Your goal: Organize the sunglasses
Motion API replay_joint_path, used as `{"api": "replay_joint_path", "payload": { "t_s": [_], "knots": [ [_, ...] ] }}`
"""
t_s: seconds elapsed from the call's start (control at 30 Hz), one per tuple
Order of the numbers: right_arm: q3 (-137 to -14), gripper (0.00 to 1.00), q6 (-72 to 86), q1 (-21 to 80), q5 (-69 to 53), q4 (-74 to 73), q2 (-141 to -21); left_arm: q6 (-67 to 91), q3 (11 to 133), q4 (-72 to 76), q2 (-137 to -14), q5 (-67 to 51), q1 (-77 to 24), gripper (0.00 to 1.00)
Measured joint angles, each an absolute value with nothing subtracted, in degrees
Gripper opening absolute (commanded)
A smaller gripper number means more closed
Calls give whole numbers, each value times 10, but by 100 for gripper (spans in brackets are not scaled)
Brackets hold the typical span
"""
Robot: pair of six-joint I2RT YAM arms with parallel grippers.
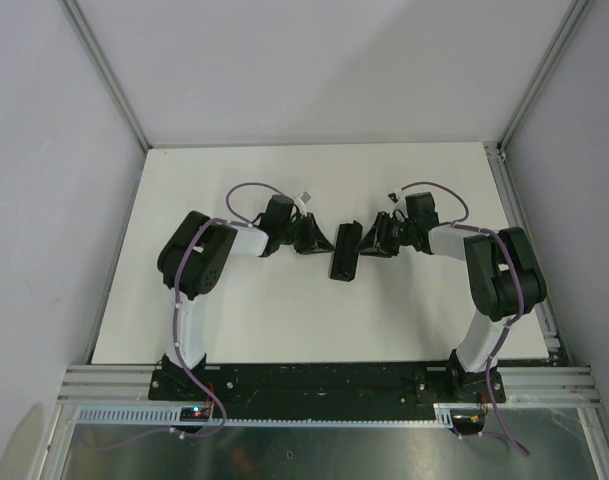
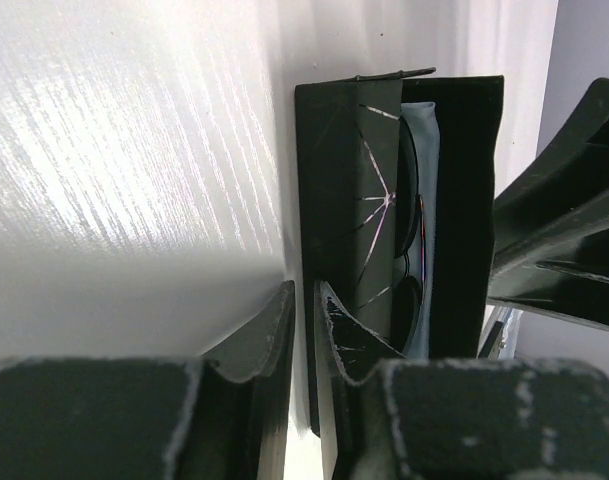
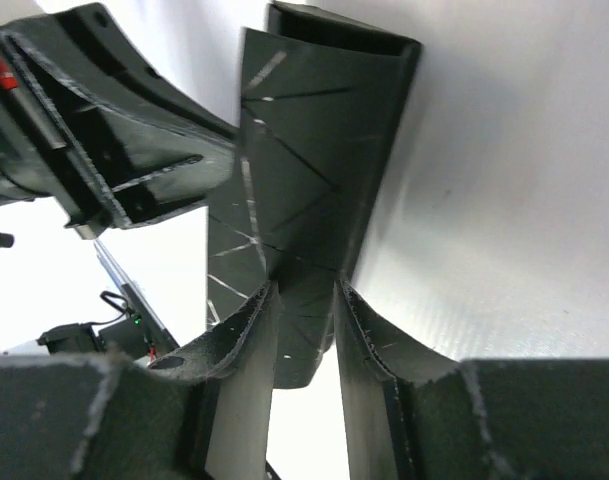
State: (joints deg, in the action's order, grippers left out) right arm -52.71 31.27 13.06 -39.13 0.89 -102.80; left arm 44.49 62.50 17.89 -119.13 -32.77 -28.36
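Sunglasses point(image 2: 408, 215) look light and fragile, so I'd grab the frame; left pincer point(image 2: 306, 320) pinches the case point(image 2: 334, 200) wall, right pincer point(image 3: 304, 320) I can't tell.

The case point(image 2: 344, 180) looks like stiff black board or plastic with a matt skin that catches a faint sheen, its fold lines worn to pale scratches. Inside it the sunglasses point(image 2: 409, 215) have glossy dark lenses, and the cloth point(image 2: 427, 180) beside them is soft, matt, pale blue fabric. The table point(image 2: 134, 150) is white and smooth, with a fine streaked grain and a bright sheen. The left gripper point(image 2: 306, 330) has fingers point(image 2: 269, 345) of matt black plastic, rough and whitish along the edges, and the right gripper point(image 3: 304, 330) looks the same
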Motion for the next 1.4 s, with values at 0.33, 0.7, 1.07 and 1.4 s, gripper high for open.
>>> {"api": "replay_joint_path", "payload": {
  "t_s": [0.33,0.7,1.07,1.4],
  "knots": [
    [-527,36,342,138,-419,63,-1026,445,625,179,-1191,-328,-284,18],
    [-530,21,345,148,-416,77,-1045,445,625,178,-1191,-330,-281,18],
    [-595,18,315,194,-376,-4,-1068,444,629,182,-1191,-311,-268,18],
    [-655,6,286,231,-313,-101,-1081,444,629,189,-1191,-300,-266,21]
  ]
}}
